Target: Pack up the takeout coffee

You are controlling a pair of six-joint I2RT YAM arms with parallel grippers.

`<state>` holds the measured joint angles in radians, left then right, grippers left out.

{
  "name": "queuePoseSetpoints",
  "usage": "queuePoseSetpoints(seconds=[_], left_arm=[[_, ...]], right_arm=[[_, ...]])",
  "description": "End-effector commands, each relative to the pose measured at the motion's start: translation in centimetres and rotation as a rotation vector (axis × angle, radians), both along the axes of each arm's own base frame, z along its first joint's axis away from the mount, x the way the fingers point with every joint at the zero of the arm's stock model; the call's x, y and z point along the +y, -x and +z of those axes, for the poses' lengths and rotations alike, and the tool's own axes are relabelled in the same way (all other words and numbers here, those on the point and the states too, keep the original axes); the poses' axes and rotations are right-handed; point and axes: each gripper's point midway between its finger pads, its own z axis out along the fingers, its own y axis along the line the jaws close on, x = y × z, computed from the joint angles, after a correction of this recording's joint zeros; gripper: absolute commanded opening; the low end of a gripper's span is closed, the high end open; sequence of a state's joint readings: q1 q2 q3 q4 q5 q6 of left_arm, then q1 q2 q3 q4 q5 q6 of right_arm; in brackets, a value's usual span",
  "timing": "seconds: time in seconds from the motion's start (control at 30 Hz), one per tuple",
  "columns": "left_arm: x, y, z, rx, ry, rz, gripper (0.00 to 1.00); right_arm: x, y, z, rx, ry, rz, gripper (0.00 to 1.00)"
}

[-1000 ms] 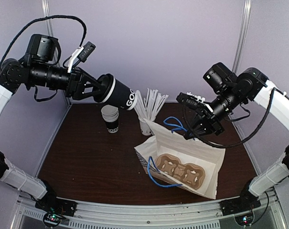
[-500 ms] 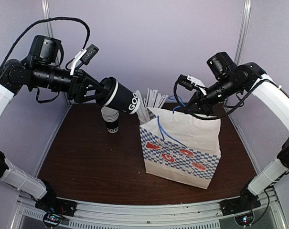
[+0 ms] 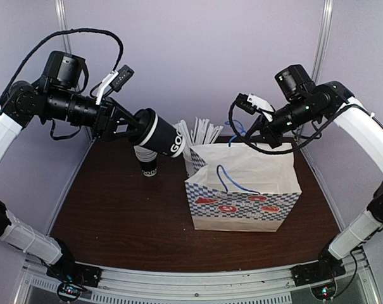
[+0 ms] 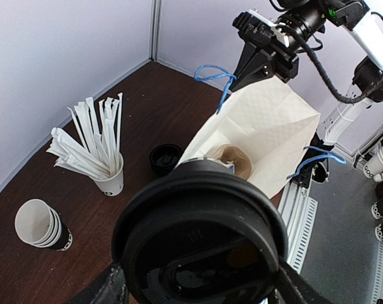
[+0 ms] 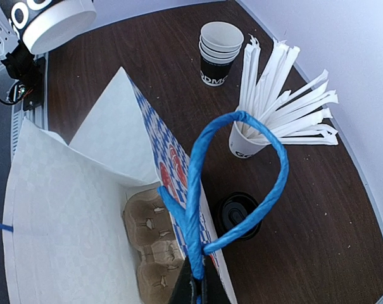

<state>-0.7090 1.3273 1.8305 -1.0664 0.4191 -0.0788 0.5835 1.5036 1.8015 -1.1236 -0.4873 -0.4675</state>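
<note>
The takeout coffee (image 3: 158, 133), a black cup with white lettering and a black lid, hangs tilted on its side above the table's back left, its base toward the bag. My left gripper (image 3: 138, 126) is shut on it at the lid end. The lid (image 4: 200, 237) fills the left wrist view between the two fingers (image 4: 109, 288). The white paper bag (image 3: 242, 190) with blue checks stands upright at centre right, mouth open. My right gripper (image 5: 200, 292) is shut on its blue handle (image 5: 238, 183), holding that loop up. A brown cardboard cup carrier (image 5: 152, 247) lies at the bag's bottom.
A stack of lidless black cups (image 3: 148, 161) stands at the back left, under the held cup. A white cup of straws (image 3: 194, 144) stands just behind the bag's left corner. A loose black lid (image 5: 238, 215) lies on the table beside the bag's far wall.
The bag has gone from lying tipped over to standing upright, pulled up by my right gripper on its handle. My left gripper has carried the cup a little right and down, toward the bag.
</note>
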Motion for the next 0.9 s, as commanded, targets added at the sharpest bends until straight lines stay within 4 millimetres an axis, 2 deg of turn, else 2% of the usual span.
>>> queuePoseSetpoints(seconds=[0.0,0.27,0.33,0.47,0.6,0.87], left_arm=[[-0.1,0.2,1.9,-0.074,0.047,-0.015,0.48],[-0.1,0.3,2.0,-0.075,0.051,-0.018,0.48],[-0.2,0.2,2.2,-0.076,0.056,-0.019,0.48],[-0.2,0.5,2.5,-0.076,0.065,-0.026,0.48],[-0.2,0.4,2.6,-0.077,0.066,-0.022,0.48],[-1.0,0.3,3.3,-0.062,0.089,-0.043,0.48]], right_arm=[[-0.5,-1.4,1.9,-0.078,-0.019,-0.06,0.0],[-1.5,-2.3,2.2,-0.119,-0.009,-0.115,0.0],[-1.4,-1.9,2.1,-0.106,-0.017,-0.098,0.0],[0.2,2.3,1.3,0.006,-0.095,0.096,0.0],[0.4,5.9,0.3,0.07,-0.113,0.224,0.0],[0.5,10.7,-0.4,0.13,-0.142,0.366,0.0]])
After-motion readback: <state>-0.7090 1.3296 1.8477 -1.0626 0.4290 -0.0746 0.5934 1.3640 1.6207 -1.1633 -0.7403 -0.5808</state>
